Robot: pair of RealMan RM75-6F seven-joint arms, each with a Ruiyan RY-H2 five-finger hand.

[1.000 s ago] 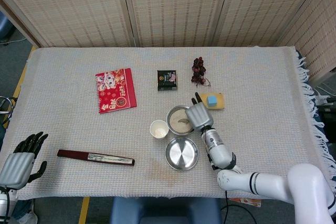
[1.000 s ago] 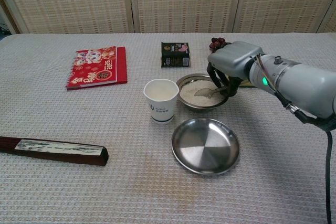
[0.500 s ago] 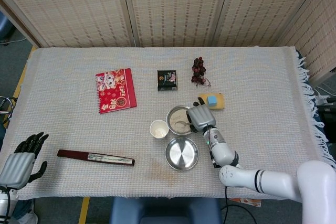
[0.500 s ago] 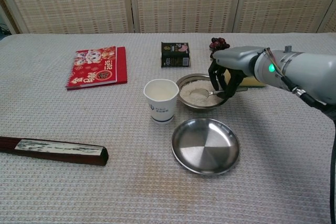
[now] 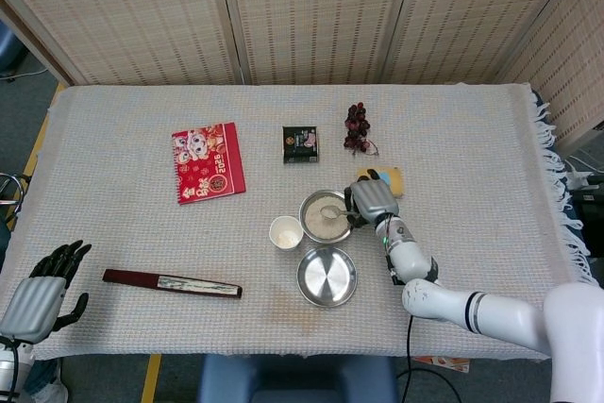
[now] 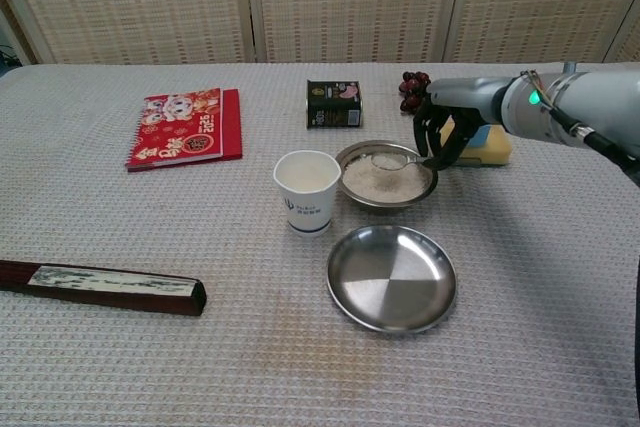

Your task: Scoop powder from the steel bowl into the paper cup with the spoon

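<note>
The steel bowl (image 5: 324, 217) (image 6: 387, 177) of white powder stands mid-table, with the white paper cup (image 5: 285, 232) (image 6: 307, 191) just left of it. My right hand (image 5: 374, 199) (image 6: 443, 134) holds the spoon (image 5: 332, 211) (image 6: 392, 160) by its handle at the bowl's right rim. The spoon's head hangs over the powder, carrying a heap of it, lifted clear of the surface. My left hand (image 5: 38, 291) stays at the table's near left corner, fingers spread, holding nothing.
An empty steel plate (image 5: 327, 277) (image 6: 391, 278) lies in front of the bowl. A yellow sponge with a blue block (image 5: 381, 180) sits behind my right hand. A red booklet (image 5: 208, 175), a dark packet (image 5: 301, 143), grapes (image 5: 358, 128) and a long dark stick (image 5: 172, 282) lie around.
My right hand drew back to the right and rose, bringing the spoon out of the powder with a load; its head now hovers over the bowl. The left hand barely moved.
</note>
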